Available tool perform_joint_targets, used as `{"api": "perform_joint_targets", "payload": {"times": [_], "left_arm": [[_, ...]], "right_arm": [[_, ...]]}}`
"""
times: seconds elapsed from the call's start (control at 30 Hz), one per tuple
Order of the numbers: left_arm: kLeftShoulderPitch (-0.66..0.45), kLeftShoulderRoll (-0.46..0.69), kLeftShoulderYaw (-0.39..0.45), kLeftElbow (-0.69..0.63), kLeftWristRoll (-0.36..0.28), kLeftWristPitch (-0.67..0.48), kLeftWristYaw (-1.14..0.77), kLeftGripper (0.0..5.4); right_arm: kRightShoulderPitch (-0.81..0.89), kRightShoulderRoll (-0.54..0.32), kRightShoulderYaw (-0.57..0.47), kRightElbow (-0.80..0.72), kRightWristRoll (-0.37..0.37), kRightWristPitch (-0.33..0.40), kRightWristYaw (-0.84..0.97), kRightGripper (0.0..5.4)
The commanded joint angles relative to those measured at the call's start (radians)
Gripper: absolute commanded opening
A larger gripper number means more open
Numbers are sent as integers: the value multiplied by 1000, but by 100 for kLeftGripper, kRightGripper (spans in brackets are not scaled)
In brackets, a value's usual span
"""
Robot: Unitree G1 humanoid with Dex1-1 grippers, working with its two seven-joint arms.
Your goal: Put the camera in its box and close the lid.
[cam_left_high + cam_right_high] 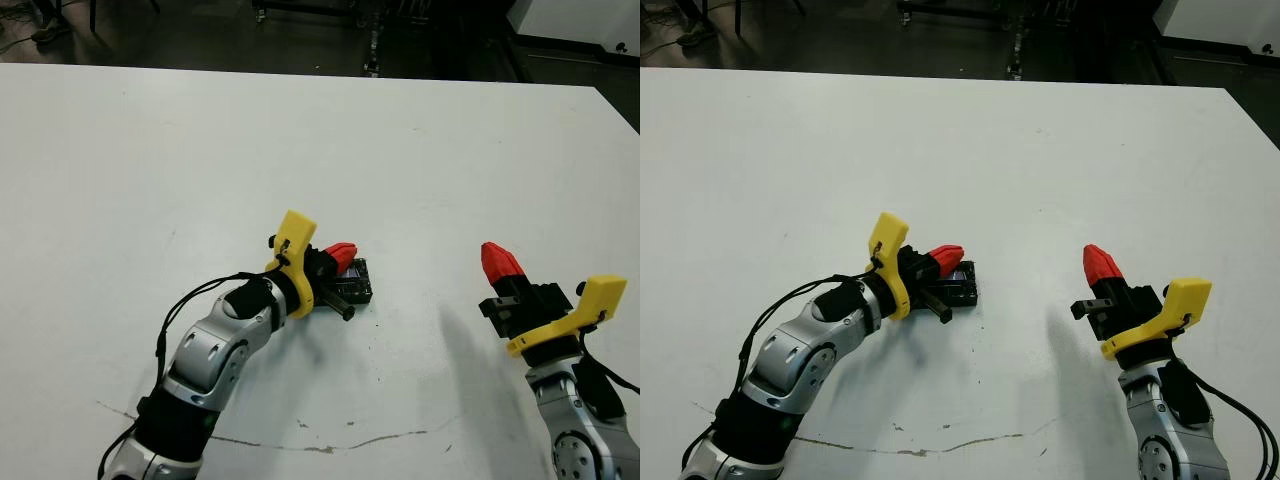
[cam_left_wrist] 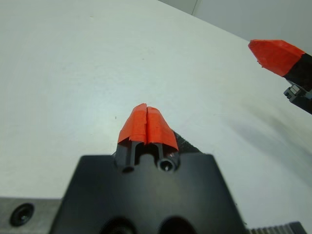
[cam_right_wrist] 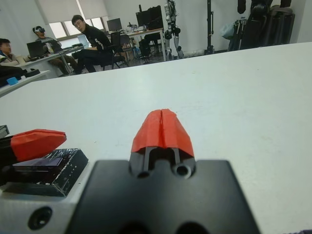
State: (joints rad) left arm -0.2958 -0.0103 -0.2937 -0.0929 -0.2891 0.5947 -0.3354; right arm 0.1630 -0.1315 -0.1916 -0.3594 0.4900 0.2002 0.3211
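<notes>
The lid [image 3: 48, 165] lay on the bench [image 1: 300, 150], near-centre, seemingly covering the box. The left tool [image 1: 341, 253], fingers pressed together, rested on it. The right tool [image 1: 497, 262], also closed and empty, hovered well apart to the right.

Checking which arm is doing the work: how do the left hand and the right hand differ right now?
The left hand rests its red tips on the glossy black lid, while the right hand hovers apart over bare table, touching nothing. The left hand points across toward the right; the right hand points away from the robot. Both have their fingers shut together.
</notes>
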Motion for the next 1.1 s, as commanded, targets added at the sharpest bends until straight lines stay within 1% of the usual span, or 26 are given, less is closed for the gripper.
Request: {"api": "perform_joint_targets", "payload": {"times": [0.03, 0.17, 0.27, 0.47, 0.53, 0.6, 0.7, 0.77, 0.87, 0.93, 1.0, 1.1], "left_arm": [[22, -20, -27, 85, 17, 46, 6, 1], [11, -44, -18, 137, 18, 77, 22, 1], [2, -40, -20, 164, 33, 93, 34, 1], [-16, -21, -13, 226, 64, 62, 33, 1], [-18, -7, 3, 213, 63, 65, 32, 1], [-10, 11, 29, 149, 42, 100, 29, 1], [25, 31, 88, 18, -24, 142, 4, 1], [44, 55, 116, -66, -55, 157, -9, 1], [75, 85, 183, -216, -117, 217, 1, 1], [95, 104, 233, -306, -151, 232, 5, 1], [106, 120, 283, -361, -183, 230, 5, 1], [110, 131, 344, -383, -223, 199, -2, 1]], "right_arm": [[7, -12, -9, 1, 1, 5, -5, 0], [8, -13, -12, 4, 0, 0, -3, 0], [8, -14, -16, 1, 1, 4, -6, 0], [10, -17, -16, 0, -5, -4, -1, 0], [8, -17, -17, 2, 1, 0, 0, 0], [7, -13, -17, 4, 2, -3, -2, 0], [6, -13, -15, 1, 3, 2, -4, 0], [5, -14, -14, 1, 2, 1, -2, 0], [4, -12, -13, 4, 3, -4, 1, 0], [2, -11, -12, 3, 4, -2, -1, 0], [2, -13, -11, 1, 4, 3, -3, 0], [1, -15, -10, 7, 2, -1, 1, 0]]}}
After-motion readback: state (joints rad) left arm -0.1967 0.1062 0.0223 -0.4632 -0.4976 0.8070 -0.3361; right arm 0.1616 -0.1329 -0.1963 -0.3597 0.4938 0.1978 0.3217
